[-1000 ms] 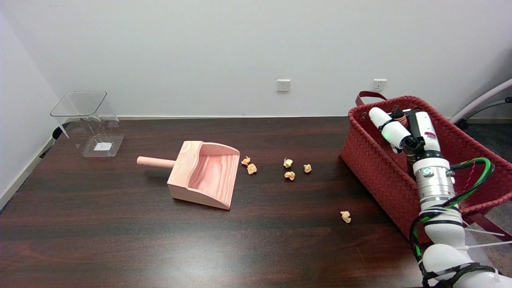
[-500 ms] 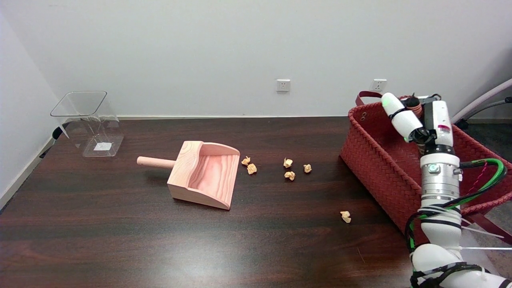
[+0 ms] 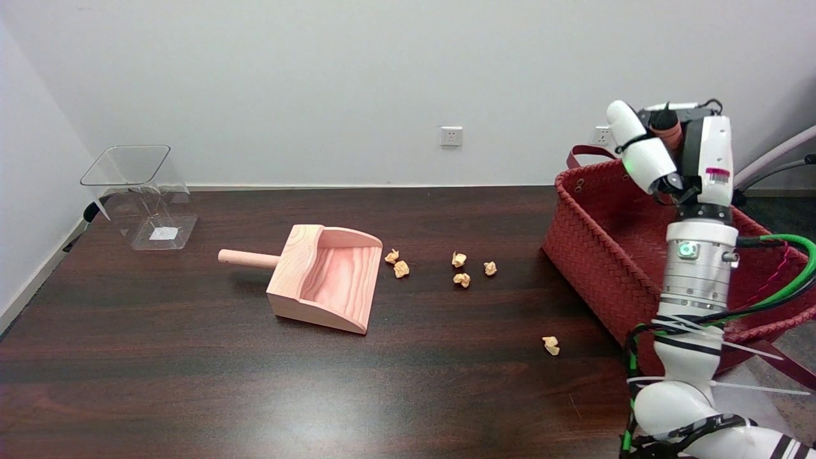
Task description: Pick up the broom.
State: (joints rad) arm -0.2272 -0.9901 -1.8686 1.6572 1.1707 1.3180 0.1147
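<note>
**Hand up out of the basket, broom handle in grip**

Compared w/ a second ago, the right hand (image 3: 669,150) has risen from inside the red woven basket (image 3: 596,255) to well above its rim, now in front of the wall at the upper right of the frame. Between its fingers a small brown-orange piece shows, probably the handle end of the broom (image 3: 667,131); the fingers are closed around it. The rest of the broom is hidden behind the hand and wrist, so I cannot tell if the bristles are already clear of the basket. My judgement: the grasp is made and the lift is underway, approx. near the start of the task.

Room for moving: the basket wall on the left side of the hand is the nearest edge, and the basket strap near the back rim could catch the broom. To the left, the dark tabletop (image 3: 191,382) has free space between the basket and the wooden dustpan (image 3: 325,284). Paper scraps (image 3: 461,279) lie just right of the dustpan, one more scrap (image 3: 551,345) nearer the front. The clear plastic bin (image 3: 141,194) stands far at the upper left, well apart.
</note>
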